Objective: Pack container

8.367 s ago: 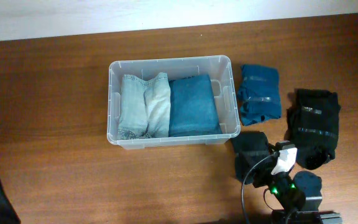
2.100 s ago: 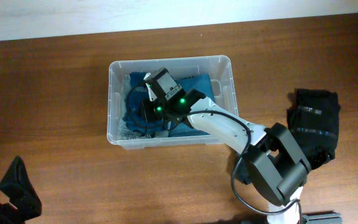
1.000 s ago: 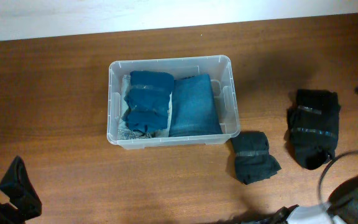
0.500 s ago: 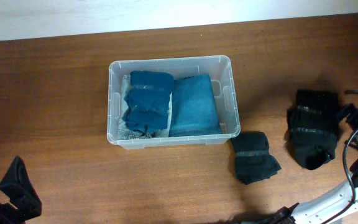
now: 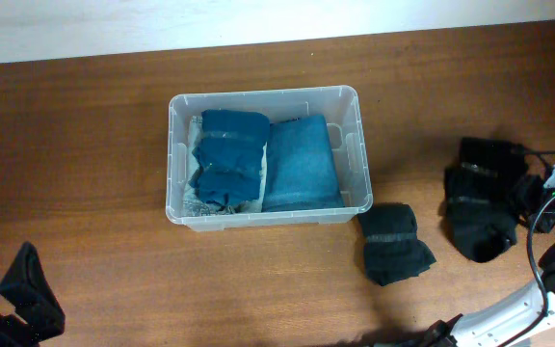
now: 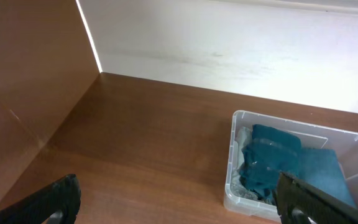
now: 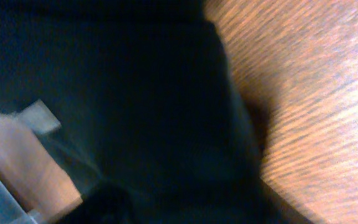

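Observation:
The clear plastic container stands mid-table. It holds a dark teal folded garment on top of pale jeans at the left, and folded blue jeans at the right. A large black folded garment lies on the table at the right, and a smaller black one lies in front of the container. My right gripper is at the large black garment's right edge. The right wrist view is filled with black cloth, and its jaws do not show. My left gripper is open and empty, far to the left of the container.
The left arm sits at the front left corner of the brown wooden table. A white wall runs along the far edge. The right arm's cables trail at the right edge.
The teal garment has gone from the table into the container on the pale jeans. My right arm has left the container and moved in from the right edge onto the large black garment.

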`<action>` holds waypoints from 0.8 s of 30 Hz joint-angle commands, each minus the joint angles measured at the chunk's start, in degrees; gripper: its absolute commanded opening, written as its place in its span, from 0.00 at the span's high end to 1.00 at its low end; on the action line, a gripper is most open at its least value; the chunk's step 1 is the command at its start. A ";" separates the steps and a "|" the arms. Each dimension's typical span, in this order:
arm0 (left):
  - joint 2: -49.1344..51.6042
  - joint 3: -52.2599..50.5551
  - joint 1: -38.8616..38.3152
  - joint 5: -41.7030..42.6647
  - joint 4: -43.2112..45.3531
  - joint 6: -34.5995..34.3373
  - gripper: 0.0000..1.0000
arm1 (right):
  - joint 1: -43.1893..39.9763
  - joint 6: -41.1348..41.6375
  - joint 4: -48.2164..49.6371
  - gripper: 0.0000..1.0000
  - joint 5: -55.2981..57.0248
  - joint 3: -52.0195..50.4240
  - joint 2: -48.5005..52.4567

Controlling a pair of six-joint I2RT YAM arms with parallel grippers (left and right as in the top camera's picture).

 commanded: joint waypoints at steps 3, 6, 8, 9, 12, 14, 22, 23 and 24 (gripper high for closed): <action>0.13 0.09 0.11 -0.37 0.02 -0.55 0.00 | 0.20 3.82 -0.24 0.69 -5.20 -1.77 0.24; 0.13 0.09 0.11 -0.37 0.02 -0.55 0.00 | 0.17 6.12 -0.24 0.78 -6.64 -1.75 -3.21; 0.13 0.09 0.11 -0.37 0.02 -0.55 0.00 | 0.35 8.31 -0.24 0.82 -9.35 -1.75 -7.06; 0.13 0.09 0.11 -0.37 0.02 -0.55 0.00 | 0.61 8.28 -0.26 0.85 -12.33 -1.75 -9.20; 0.13 0.09 0.11 -0.37 0.02 -0.55 0.00 | 2.49 8.28 -0.59 0.89 -23.26 -1.75 -19.26; 0.13 0.09 0.11 -0.37 0.02 -0.55 0.00 | 4.39 8.28 -1.05 0.90 -25.92 -1.75 -25.18; 0.13 0.09 0.11 -0.37 0.02 -0.55 0.00 | 22.32 13.81 2.03 0.96 -27.54 -1.77 -47.12; 0.13 0.09 0.11 -0.37 0.02 -0.55 0.00 | 25.09 14.86 3.34 0.96 -27.56 -1.77 -48.39; 0.13 0.09 0.11 -0.37 0.02 -0.55 0.00 | 28.57 16.09 5.20 0.96 -27.54 -1.77 -49.68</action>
